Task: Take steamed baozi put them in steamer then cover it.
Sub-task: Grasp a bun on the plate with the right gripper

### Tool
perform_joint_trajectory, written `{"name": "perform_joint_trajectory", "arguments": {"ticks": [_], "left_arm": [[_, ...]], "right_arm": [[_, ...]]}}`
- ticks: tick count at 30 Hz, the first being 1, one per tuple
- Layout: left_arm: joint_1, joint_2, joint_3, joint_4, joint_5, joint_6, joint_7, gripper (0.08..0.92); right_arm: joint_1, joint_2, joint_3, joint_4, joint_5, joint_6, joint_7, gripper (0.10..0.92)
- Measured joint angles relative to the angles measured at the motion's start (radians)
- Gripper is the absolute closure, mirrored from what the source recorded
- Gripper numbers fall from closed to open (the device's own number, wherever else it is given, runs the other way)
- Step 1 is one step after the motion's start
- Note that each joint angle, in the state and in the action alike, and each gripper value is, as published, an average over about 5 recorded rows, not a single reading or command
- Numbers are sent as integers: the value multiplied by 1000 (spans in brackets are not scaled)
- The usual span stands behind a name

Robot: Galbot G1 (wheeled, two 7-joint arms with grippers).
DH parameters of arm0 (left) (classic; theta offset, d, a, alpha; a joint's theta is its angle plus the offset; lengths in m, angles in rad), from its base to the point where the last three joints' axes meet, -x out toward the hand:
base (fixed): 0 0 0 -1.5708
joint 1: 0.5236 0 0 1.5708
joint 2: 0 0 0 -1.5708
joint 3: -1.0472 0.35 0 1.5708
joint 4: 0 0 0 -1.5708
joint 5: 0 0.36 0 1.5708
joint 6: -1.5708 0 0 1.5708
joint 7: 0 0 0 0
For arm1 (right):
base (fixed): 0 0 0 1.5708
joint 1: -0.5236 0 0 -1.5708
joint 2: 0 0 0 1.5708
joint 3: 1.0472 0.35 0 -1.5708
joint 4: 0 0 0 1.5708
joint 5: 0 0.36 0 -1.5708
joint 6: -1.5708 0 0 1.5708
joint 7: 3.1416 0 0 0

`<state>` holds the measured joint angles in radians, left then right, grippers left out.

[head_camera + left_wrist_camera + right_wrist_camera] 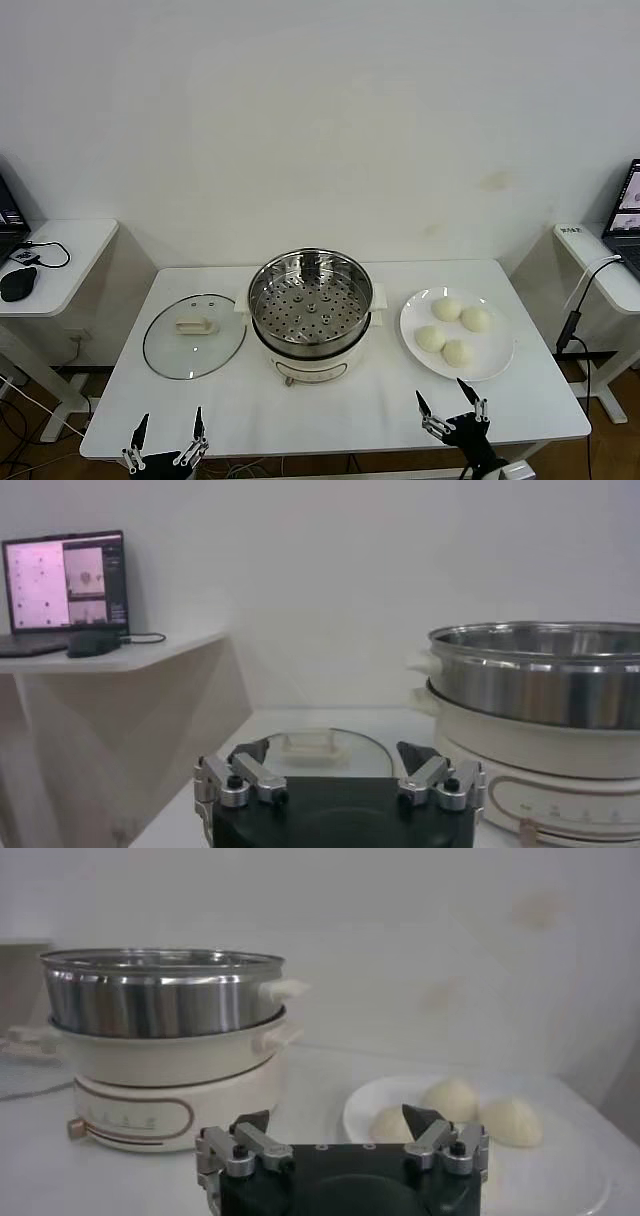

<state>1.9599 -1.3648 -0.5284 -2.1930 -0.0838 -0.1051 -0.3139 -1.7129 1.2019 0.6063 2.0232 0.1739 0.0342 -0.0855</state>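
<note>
The steel steamer [309, 298] with its perforated tray stands on a cream base at the table's middle, uncovered and empty. Several cream-white baozi [451, 325] lie on a white plate [494, 357] to its right. The glass lid [194, 335] with a cream handle lies flat to the steamer's left. My left gripper [168, 432] is open and empty at the table's front left edge. My right gripper [447, 404] is open and empty at the front right, just before the plate. The right wrist view shows the steamer [160, 993] and baozi [450, 1098]; the left wrist view shows the lid [310, 748].
Side desks stand left and right of the table, with a mouse [17, 283] and cables on the left one and a laptop [628, 214] on the right one. A white wall runs behind the table.
</note>
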Motion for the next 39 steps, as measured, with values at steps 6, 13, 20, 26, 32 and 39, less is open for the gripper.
{"name": "perform_joint_trajectory", "arguments": {"ticks": [6,13,20,26,32,39], "left_arm": [[-18,11,-27,-20,30,64,10,177],[-35,17,-56,-46,87,121,38,177],[-55,10,-75,-65,122,160,57,177],[-58,9,-80,-72,150,178,77,177],[-61,9,-79,-74,171,189,91,177],[-71,11,-85,-76,185,202,105,177]], "right_arm": [[36,-38,29,-4,-102,-31,21,203],[121,-138,51,-35,-235,-105,3,203],[269,-275,33,-117,-354,-155,-100,203],[439,-417,-33,-211,-425,-175,-237,202],[656,-547,-169,-317,-455,-176,-387,203],[967,-626,-432,-459,-464,-161,-555,203]]}}
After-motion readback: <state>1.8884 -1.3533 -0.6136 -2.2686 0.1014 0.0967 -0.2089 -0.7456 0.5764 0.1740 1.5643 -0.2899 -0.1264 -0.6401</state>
